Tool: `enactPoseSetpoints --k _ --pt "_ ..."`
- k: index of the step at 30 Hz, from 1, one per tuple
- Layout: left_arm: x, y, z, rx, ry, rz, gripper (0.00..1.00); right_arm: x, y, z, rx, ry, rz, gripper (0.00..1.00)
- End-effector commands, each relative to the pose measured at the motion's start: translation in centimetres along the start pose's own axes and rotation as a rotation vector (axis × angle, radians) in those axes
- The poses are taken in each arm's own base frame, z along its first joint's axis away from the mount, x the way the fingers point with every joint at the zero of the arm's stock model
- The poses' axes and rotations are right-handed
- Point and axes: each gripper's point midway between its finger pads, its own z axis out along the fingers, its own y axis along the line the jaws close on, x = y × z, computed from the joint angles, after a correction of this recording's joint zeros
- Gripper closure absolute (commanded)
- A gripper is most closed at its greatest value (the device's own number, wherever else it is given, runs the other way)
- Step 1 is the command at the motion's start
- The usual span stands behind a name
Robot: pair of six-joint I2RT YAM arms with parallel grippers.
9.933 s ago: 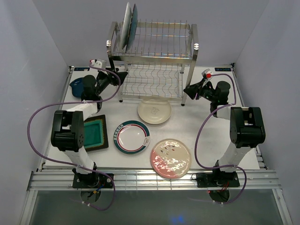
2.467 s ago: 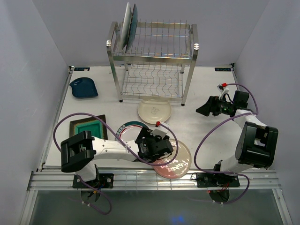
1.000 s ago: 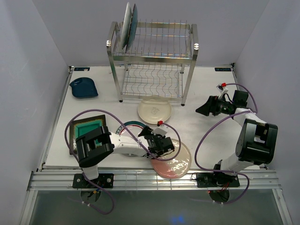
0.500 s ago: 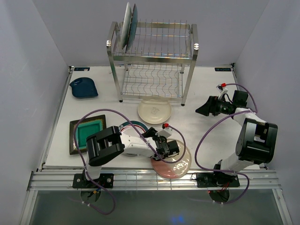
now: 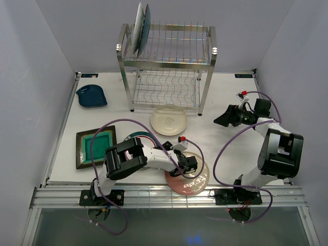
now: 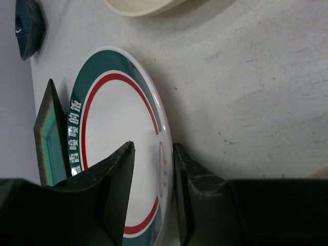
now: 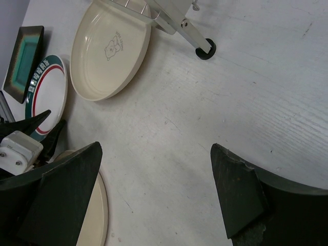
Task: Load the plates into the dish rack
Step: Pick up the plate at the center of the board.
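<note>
The left gripper (image 5: 187,164) sits low at the left edge of the pink speckled plate (image 5: 197,180), jaws narrowly apart, with the green-red rimmed plate's right rim between them. The right gripper (image 7: 156,154) hangs wide open at the right. The cream plate (image 5: 169,122) lies flat before the dish rack (image 5: 166,66), whose top tier holds two upright plates (image 5: 139,25).

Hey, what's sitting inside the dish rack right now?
In the dish rack, two plates stand on edge at the top tier's left end: a pale plate, a dark teal plate. The top tier partly hides the lower shelf.
</note>
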Motion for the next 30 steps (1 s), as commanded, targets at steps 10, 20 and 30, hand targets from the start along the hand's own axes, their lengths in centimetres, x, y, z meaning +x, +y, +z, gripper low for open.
enactPoseSetpoints --k 10,20,30 --pt "2.1 -2.0 0.1 0.059 0.087 -0.013 0.81 -1.6 0.5 -0.1 -0.024 -0.019 -0.037 0.08" --pt "0.4 -2.9 -0.6 0.074 0.052 -0.024 1.00 -1.6 0.4 -0.1 -0.020 -0.020 -0.038 0.08" --pt "-3.1 -1.2 -3.1 0.098 -0.013 -0.133 1.00 -1.6 0.4 -0.1 -0.021 -0.019 -0.038 0.08"
